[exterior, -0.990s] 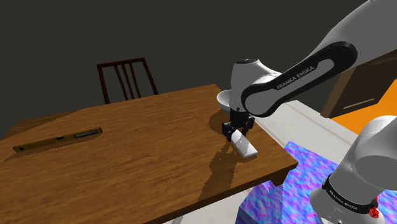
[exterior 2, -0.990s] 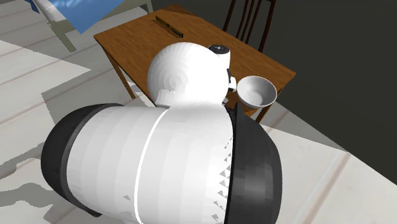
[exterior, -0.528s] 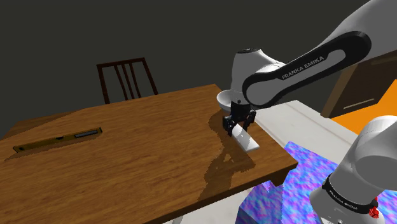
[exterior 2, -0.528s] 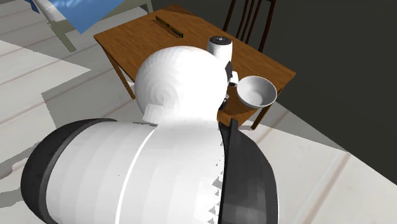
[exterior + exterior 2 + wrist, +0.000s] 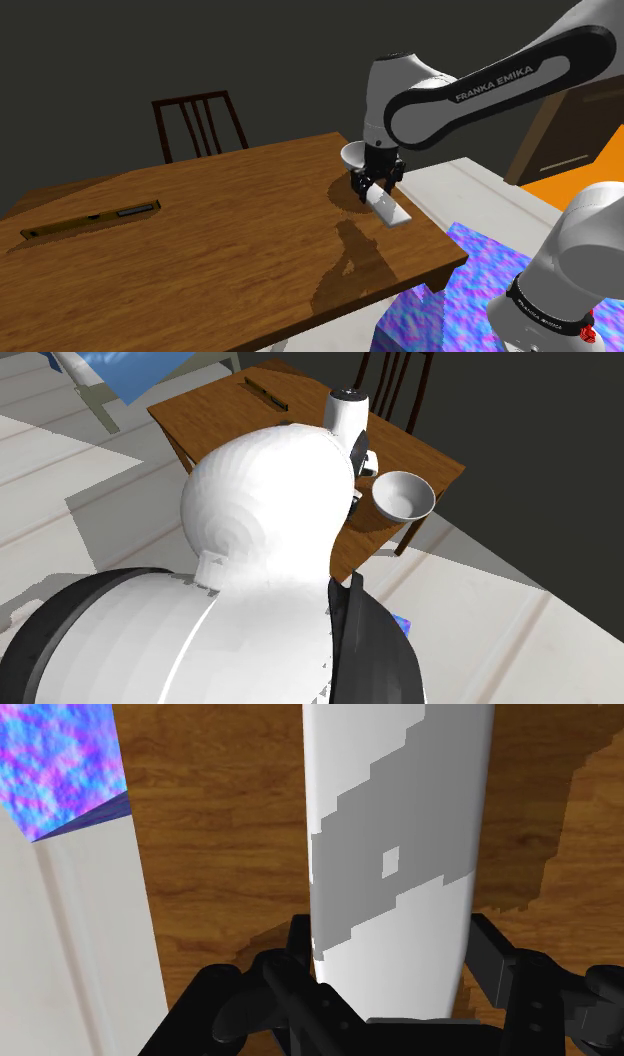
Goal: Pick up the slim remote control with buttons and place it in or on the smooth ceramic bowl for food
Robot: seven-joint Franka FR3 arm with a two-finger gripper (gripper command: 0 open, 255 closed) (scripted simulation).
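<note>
Remote: long flat slab, plain white with blocky grey patch. One end pinched between black fingers of gripper; rest projects past fingertips, slanting down and away from bowl. Bowl: smooth, white, round, near table corner. Remote hangs just beside bowl, clear of wood, its shadow on tabletop. Table: brown wood-grain top. Long yellow-brown level lies well apart from bowl. Dark slat-back chair stands beyond table.
</note>
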